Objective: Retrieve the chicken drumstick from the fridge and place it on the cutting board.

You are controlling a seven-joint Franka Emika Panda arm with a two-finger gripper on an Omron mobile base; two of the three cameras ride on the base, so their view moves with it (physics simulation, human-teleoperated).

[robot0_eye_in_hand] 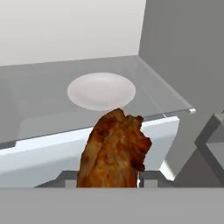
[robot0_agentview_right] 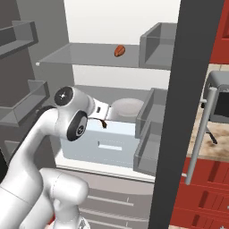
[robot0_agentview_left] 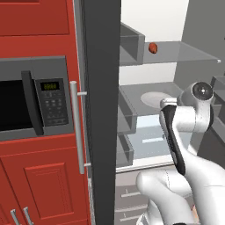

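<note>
- Chicken drumstick [robot0_eye_in_hand: 114, 151]: pinched in the tool [robot0_agentview_right: 103, 121], inside the open fridge [robot0_agentview_left: 103, 110].
- Tool: held just before the glass shelf [robot0_eye_in_hand: 43, 94] bearing a white plate [robot0_eye_in_hand: 101, 90].
- Upper shelf: orange-brown lump [robot0_agentview_left: 153, 48].

reddish-brown chicken drumstick [robot0_eye_in_hand: 114, 151], white plate [robot0_eye_in_hand: 101, 90]

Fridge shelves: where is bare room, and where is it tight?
The clear glass shelf is bare either side of the round white plate. The upper glass shelf is free beside the orange-brown lump. Grey door bins crowd the side.
</note>
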